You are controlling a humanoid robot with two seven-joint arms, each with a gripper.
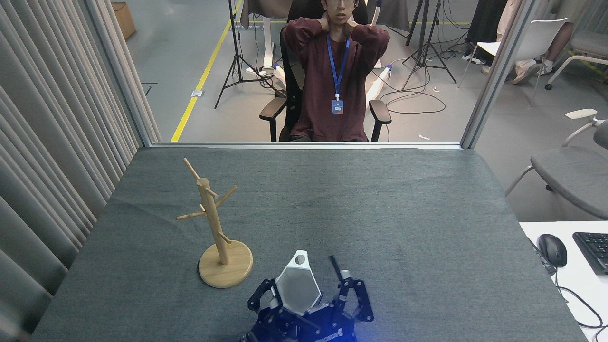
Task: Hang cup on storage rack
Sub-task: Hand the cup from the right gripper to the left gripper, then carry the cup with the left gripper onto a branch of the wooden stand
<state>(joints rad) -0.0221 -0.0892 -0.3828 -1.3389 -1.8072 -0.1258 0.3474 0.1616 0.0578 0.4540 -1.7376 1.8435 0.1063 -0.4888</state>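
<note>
— What sort of place is this?

— A robotics lab or testing bay. The grey felt-covered table (380, 213) is fenced by a pleated grey curtain (47, 142) along its left edge and an aluminium-framed clear partition (494, 76) along its far edge.

— And past the partition?

— Black tripod stands (427, 42), loose cables (408, 99) and a yellow floor line (204, 71) on bare concrete, with a person in a maroon sweater and blue lanyard (335, 71) seated watching. Off the table's right corner, a white desk (570, 266) holds a black mouse (552, 250) and black keyboard (593, 249).
</note>
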